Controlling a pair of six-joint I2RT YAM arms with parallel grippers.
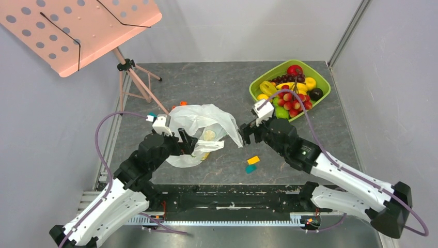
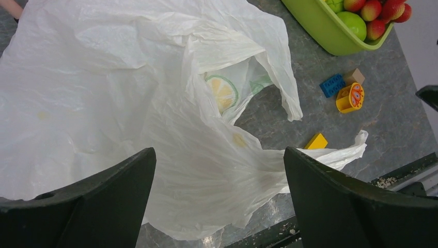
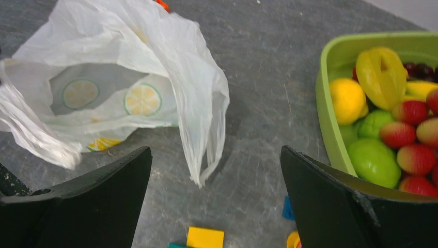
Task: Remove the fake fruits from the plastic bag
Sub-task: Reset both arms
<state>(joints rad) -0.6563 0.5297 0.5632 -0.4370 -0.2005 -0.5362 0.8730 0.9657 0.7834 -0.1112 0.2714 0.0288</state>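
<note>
The white plastic bag (image 1: 201, 124) lies crumpled on the table between both arms, its mouth facing right. Lemon slices printed on its plastic show inside it, also in the left wrist view (image 2: 222, 93). The fake fruits (image 1: 292, 98) lie in the green tray (image 1: 255, 82). My left gripper (image 1: 188, 143) is open, its jaws (image 2: 218, 155) wide apart just over the bag's near edge. My right gripper (image 1: 247, 132) is open and empty (image 3: 214, 152) over bare table beside the bag's hanging handle (image 3: 206, 155).
Small toy blocks lie right of the bag: a yellow one (image 1: 253, 159), a teal one (image 1: 250, 168), and in the left wrist view a blue one (image 2: 331, 84). A pink music stand (image 1: 77, 26) with tripod legs (image 1: 137, 77) stands at the back left. Walls close in on both sides.
</note>
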